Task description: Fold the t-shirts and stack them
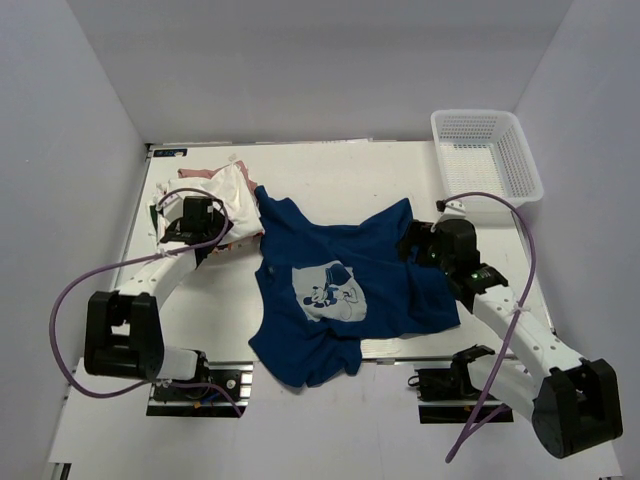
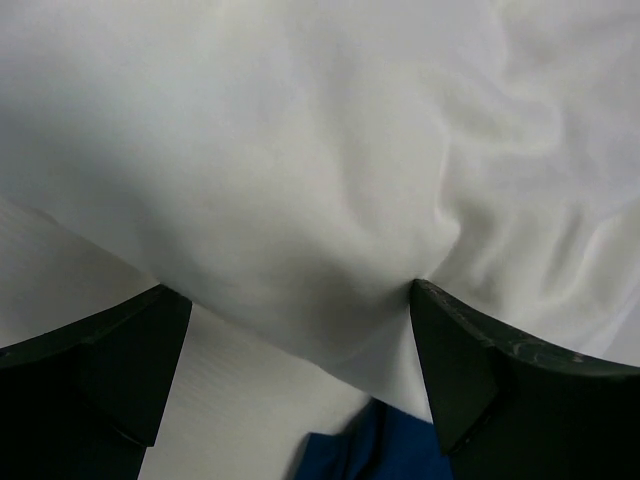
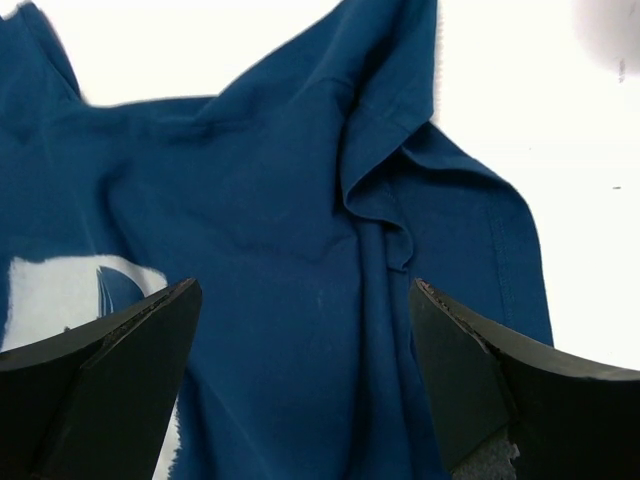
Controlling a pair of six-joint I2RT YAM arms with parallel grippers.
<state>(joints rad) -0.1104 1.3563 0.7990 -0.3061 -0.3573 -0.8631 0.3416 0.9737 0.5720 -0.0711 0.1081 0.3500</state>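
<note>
**A:** White table (image 1: 330, 170), grey walls. Nothing looks folded yet. The navy blue cloth t-shirt with the cartoon print (image 1: 340, 290) is sprawled crumpled mid-table, and the white and pink shirts (image 1: 222, 192) are heaped far left.

**B:** Grippers?

**A:** Left gripper (image 2: 300, 310) is spread wide at the white cloth. Right gripper (image 3: 300, 300) gapes over a navy sleeve, gripping nothing. Can't tell how many shirts are in that heap.

Navy blue t-shirt (image 1: 300, 240) with a white and light-blue cartoon print (image 1: 328, 292) on the chest, plain white t-shirt (image 1: 235, 200), pale pink t-shirt (image 1: 196, 173), white mesh-patterned basket (image 1: 470, 114), white table (image 1: 340, 170), purple cables (image 1: 70, 290), white arms (image 1: 520, 335) with black joints, pale grey walls (image 1: 60, 120)
</note>
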